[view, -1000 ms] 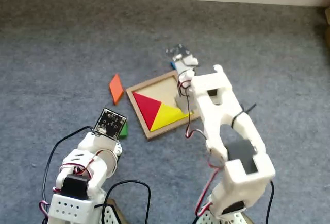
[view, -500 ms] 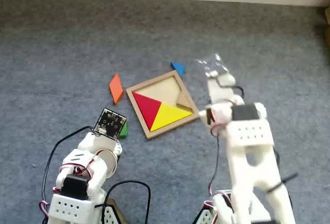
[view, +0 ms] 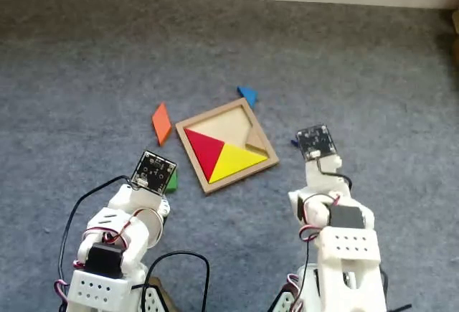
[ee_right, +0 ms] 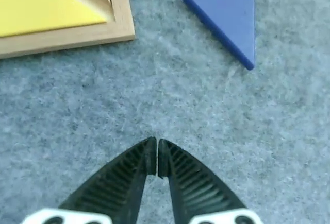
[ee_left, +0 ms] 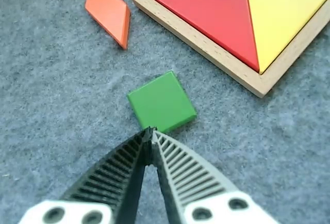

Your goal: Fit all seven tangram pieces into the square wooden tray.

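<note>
The square wooden tray (view: pixel 192 122) lies mid-table and holds a red triangle (view: pixel 204 150), a yellow triangle (view: pixel 233 160) and a small pale wood triangle (view: pixel 256 145). An orange parallelogram (view: pixel 162 123) and a light blue triangle (view: pixel 247 95) lie outside it. My left gripper (ee_left: pixel 150 134) is shut, its tip at the edge of a green square (ee_left: pixel 161 102) on the carpet. My right gripper (ee_right: pixel 156 147) is shut and empty, low over the carpet near the tray corner (ee_right: pixel 121 28), a short way from a dark blue triangle (ee_right: pixel 227 20).
Grey carpet covers the table. The left arm (view: pixel 118 233) stands at the near left, the right arm (view: pixel 337 233) at the near right. Open carpet spreads beyond the tray and to both sides.
The right arm has pulled back from over the tray's far corner to the near right and now sits low beside the tray. The left arm has not moved.
</note>
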